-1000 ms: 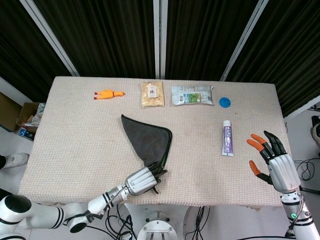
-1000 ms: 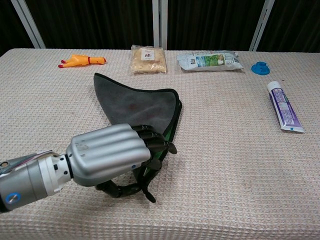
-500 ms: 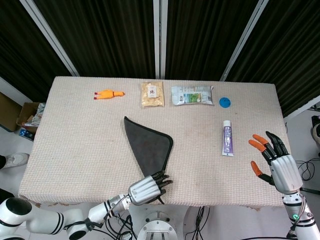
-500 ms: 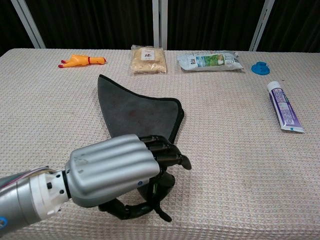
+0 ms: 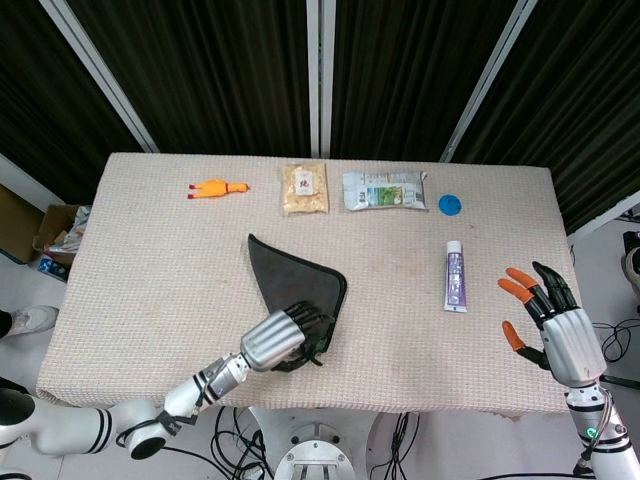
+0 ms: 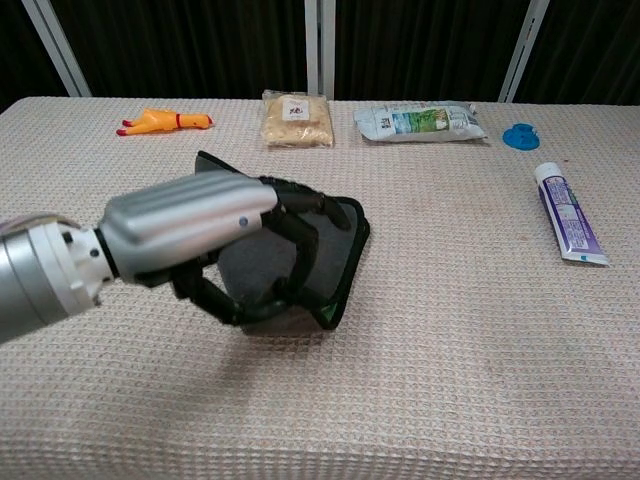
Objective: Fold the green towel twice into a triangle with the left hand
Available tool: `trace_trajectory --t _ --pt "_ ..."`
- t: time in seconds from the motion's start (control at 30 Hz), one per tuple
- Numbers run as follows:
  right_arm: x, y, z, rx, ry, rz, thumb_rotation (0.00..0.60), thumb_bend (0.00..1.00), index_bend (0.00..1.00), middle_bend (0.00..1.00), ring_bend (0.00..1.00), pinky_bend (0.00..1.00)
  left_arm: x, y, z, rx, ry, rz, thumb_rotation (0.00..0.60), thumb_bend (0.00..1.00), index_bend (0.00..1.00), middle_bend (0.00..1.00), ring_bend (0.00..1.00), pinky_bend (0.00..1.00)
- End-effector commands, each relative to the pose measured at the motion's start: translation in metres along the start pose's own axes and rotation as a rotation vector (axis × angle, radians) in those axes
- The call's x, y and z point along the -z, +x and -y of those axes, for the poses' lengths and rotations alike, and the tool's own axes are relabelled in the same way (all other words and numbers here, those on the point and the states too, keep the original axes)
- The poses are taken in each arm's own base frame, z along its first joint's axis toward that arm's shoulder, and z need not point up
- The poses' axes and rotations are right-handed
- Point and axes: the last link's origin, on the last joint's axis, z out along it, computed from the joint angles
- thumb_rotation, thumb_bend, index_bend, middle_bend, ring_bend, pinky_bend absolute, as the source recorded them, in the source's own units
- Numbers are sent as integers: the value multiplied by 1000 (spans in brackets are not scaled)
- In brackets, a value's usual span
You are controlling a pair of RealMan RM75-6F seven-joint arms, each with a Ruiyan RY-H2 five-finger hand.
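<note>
Rectangular table (image 5: 150, 280) covered in beige waffle-weave cloth, seen from above in the head view and from its near edge in the chest view. Behind it, black pleated curtains (image 5: 230, 70) crossed by pale slanted and upright frame bars (image 5: 314, 70). Pale floor at both sides; cardboard box (image 5: 50, 235) with clutter at far left. Black cables (image 5: 410, 440) hanging below the near table edge, beside a round white base (image 5: 312, 462). Even, diffuse lighting; soft shadows only.
</note>
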Motion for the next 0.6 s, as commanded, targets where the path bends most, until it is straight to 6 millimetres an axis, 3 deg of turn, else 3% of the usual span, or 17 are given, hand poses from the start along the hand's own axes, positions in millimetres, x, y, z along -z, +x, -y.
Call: trace_trajectory --t 0.03,0.27,0.6 --pt "0 0 0 -1 -1 -1 600 305 236 155 0 96 -15 34 25 86 66 -47 600 475 610 173 131 137" --pt "0 1 -1 0 -10 -5 600 306 236 155 0 96 -43 59 65 137 171 -50 600 475 611 172 131 137" --pt "-1 3 -2 5 -19 -7 600 305 236 155 0 96 -84 64 115 211 347 -16 600 476 611 172 131 137"
